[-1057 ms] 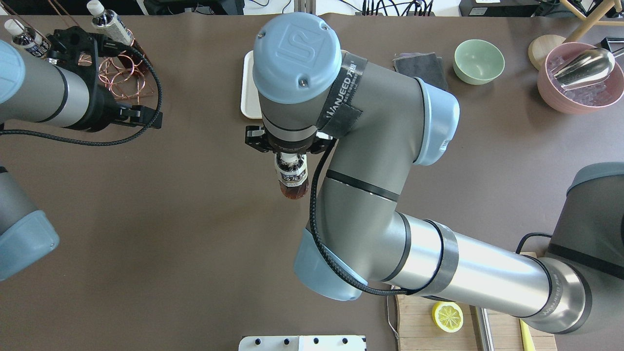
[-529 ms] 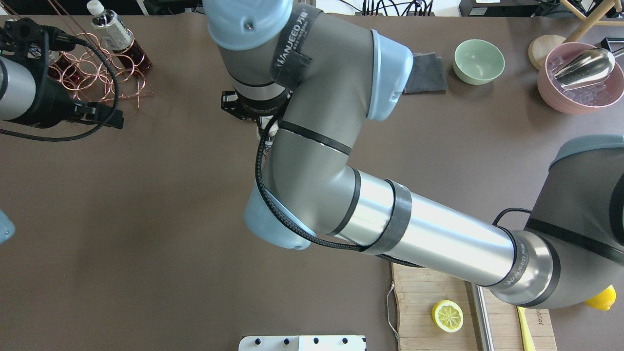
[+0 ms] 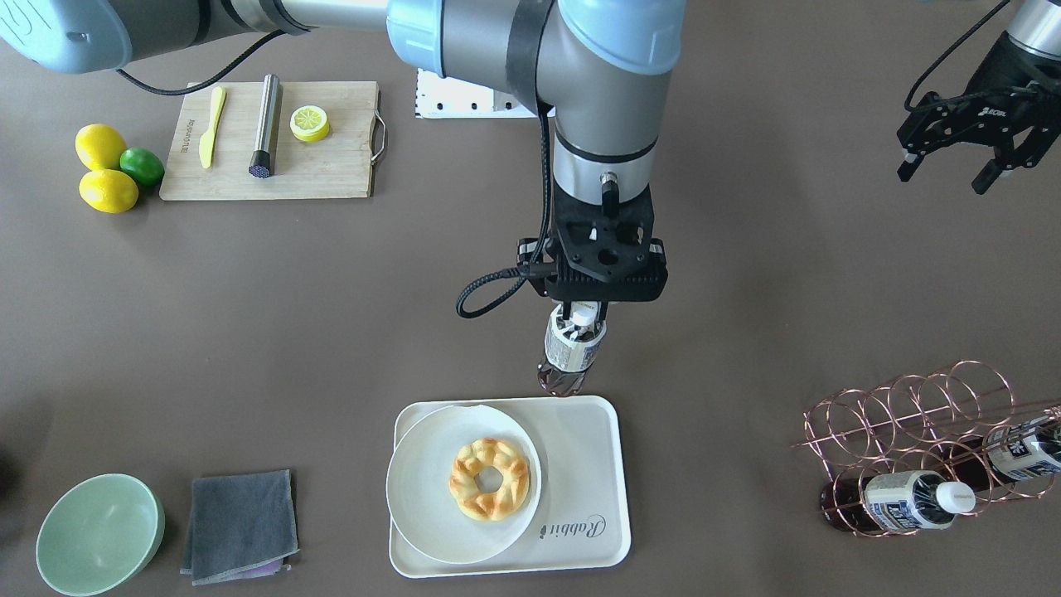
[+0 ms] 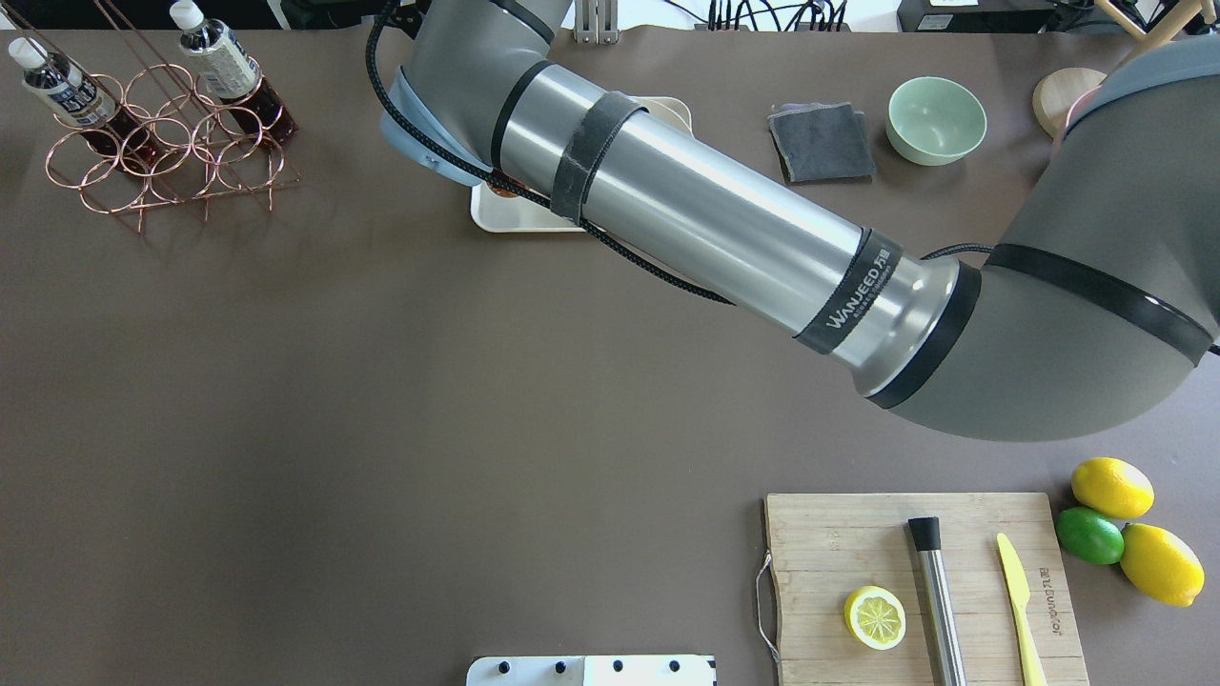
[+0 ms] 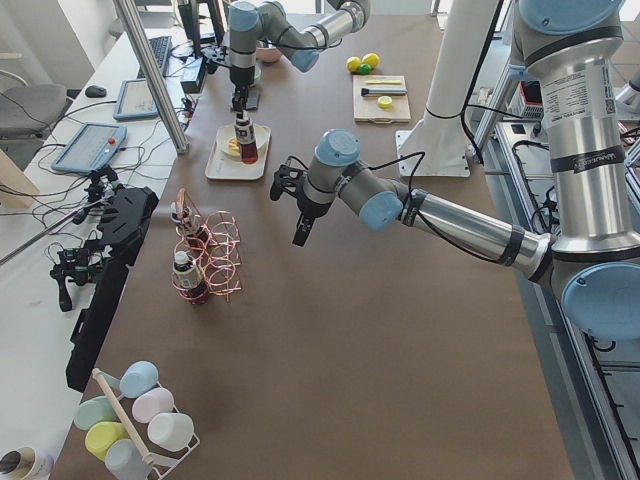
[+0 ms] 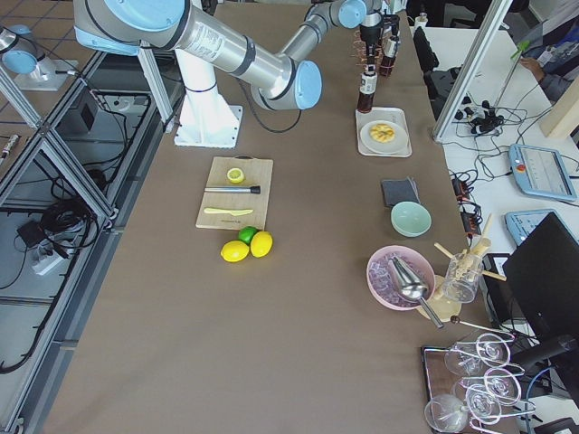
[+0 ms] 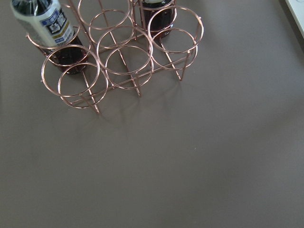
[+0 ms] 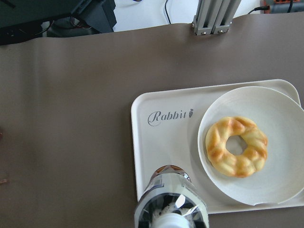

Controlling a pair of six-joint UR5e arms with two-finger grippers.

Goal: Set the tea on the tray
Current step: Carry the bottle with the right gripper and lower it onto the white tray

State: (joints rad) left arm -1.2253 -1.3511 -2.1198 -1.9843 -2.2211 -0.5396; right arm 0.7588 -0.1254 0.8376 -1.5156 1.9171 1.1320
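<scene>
Over robot-side edge of tray (image 3: pixel 580 464): tea (image 3: pixel 570 355) hanging upright, not set down yet. Right gripper (image 3: pixel 583 319) clamped on cap and neck, a sound hold; bottle likely light, smooth, squeezable lower down. Toward view's right edge, left gripper (image 3: pixel 947 176) spread wide, empty.

Three tea bottles (image 3: pixel 570 352), two whole lemons (image 3: pixel 99 146), one lime (image 3: pixel 142 166)
</scene>
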